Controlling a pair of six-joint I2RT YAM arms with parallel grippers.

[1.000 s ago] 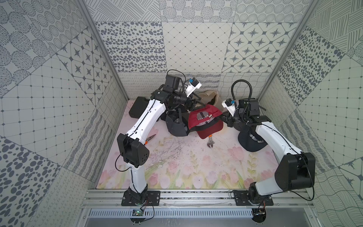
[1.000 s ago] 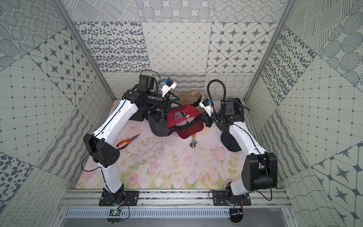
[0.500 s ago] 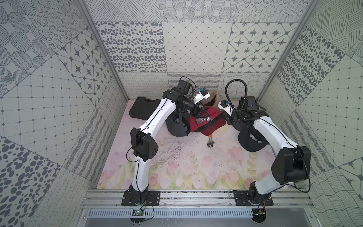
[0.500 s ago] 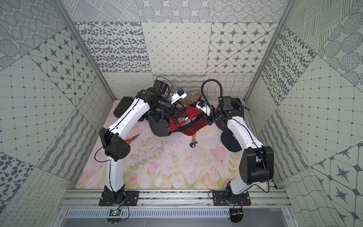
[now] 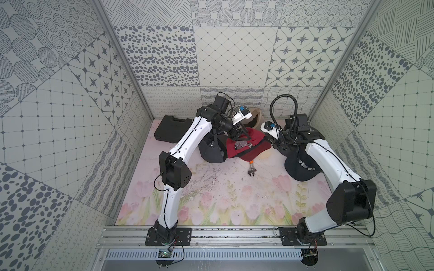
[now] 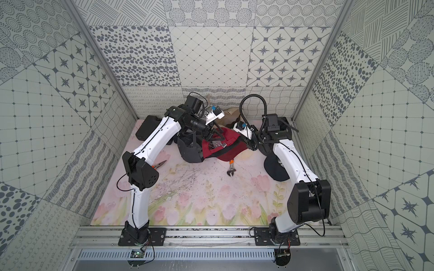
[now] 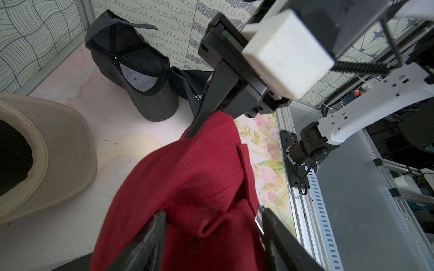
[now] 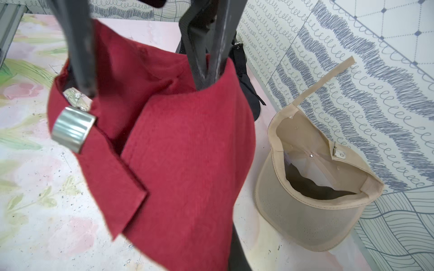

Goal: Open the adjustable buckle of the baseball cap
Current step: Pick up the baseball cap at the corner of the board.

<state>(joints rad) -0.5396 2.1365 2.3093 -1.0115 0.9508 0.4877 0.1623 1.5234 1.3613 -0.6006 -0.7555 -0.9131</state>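
Note:
The red baseball cap [image 5: 256, 145] [image 6: 232, 140] hangs off the mat between both arms, back side up. Its silver buckle [image 8: 72, 131] [image 5: 243, 146] sits on the red strap. My left gripper [image 7: 211, 211] [image 5: 239, 138] stands open astride the cap's back, bunched red fabric filling the gap. In the right wrist view one of its fingers [image 8: 79, 58] rests by the buckle's flap and the other goes behind the rim. My right gripper [image 5: 273, 143] [image 6: 250, 144] is shut on the cap's edge; its finger [image 7: 211, 105] pinches the red cloth.
A beige cap [image 8: 317, 211] [image 5: 257, 116] lies upside down by the back wall. A dark cap [image 5: 211, 152] lies under the left arm, another black cap [image 5: 298, 169] under the right arm. Also on the mat: black case [image 5: 169, 131], wrench [image 5: 251, 170], pliers [image 6: 159, 164].
My left gripper has come down and to the right onto the red cap's back, and its jaws have narrowed. The right arm has shifted slightly, still gripping the cap.

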